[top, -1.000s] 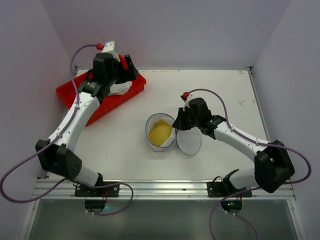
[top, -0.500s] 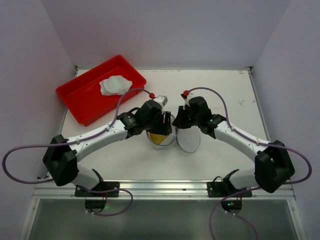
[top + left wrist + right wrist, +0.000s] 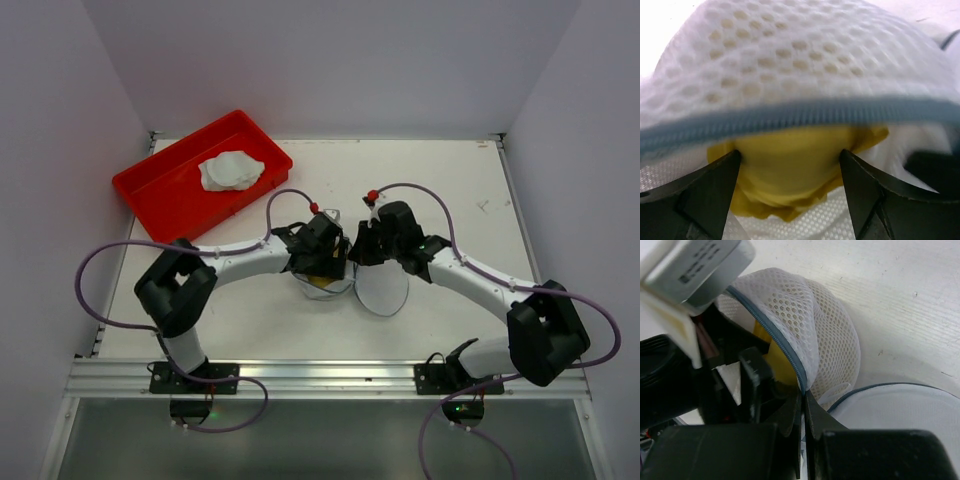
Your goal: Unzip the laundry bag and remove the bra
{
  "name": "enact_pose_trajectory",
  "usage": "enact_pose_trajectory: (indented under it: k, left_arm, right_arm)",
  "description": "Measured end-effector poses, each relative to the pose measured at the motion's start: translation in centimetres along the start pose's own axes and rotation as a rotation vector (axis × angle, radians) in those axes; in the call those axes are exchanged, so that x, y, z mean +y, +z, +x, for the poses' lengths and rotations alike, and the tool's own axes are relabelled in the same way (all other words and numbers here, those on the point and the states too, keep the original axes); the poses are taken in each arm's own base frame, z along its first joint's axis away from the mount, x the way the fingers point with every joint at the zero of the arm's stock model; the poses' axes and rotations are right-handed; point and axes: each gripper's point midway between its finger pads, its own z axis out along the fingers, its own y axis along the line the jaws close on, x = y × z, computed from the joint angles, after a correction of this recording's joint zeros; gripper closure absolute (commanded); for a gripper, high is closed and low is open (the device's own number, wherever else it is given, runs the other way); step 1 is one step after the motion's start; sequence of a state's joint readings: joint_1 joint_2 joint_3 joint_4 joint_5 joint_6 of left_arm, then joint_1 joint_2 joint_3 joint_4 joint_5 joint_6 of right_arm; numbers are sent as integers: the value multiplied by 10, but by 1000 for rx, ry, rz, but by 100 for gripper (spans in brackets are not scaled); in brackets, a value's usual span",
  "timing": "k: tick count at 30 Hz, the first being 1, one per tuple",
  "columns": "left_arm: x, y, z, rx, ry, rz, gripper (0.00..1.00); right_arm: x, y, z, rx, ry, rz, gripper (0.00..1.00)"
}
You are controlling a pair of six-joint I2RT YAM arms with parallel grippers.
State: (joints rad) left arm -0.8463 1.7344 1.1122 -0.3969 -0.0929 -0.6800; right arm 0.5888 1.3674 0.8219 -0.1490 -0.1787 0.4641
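The left arm [image 3: 245, 262] and the right arm [image 3: 480, 280] both have white shells on their long links and bulky black housings at the joints. A lilac cable [image 3: 100, 262] loops along each arm to a red plug [image 3: 313, 208] just behind the claw. The left claw [image 3: 789, 154] has matte black, wedge-shaped fingers [image 3: 700, 195]. Behind them sits a white box [image 3: 695, 265] with small dark print.

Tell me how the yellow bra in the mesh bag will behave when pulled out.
Probably floppy: the yellow bra lies crumpled between the open fingers of the left gripper. Likely light, since the thin laundry bag holds its shape around it. It may snag on the zip rim, which the right gripper pinches.
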Motion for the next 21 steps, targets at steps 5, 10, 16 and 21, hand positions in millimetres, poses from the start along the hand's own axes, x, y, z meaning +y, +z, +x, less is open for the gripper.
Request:
enact_pose_trajectory:
  k: [5, 10, 16, 21]
  left_arm:
    - [5, 23, 1, 14, -21, -34, 38]
    - [2, 31, -4, -5, -37, -26, 98]
    - [0, 20, -5, -26, -19, 10, 100]
    - [-10, -31, -6, -94, 60, 151, 100]
  right_arm:
    - [0, 1, 4, 5, 6, -9, 100]
    - [2, 2, 5, 6, 6, -22, 100]
    - [-1, 2, 4, 0, 6, -9, 100]
    - [-9, 3, 4, -6, 9, 34, 100]
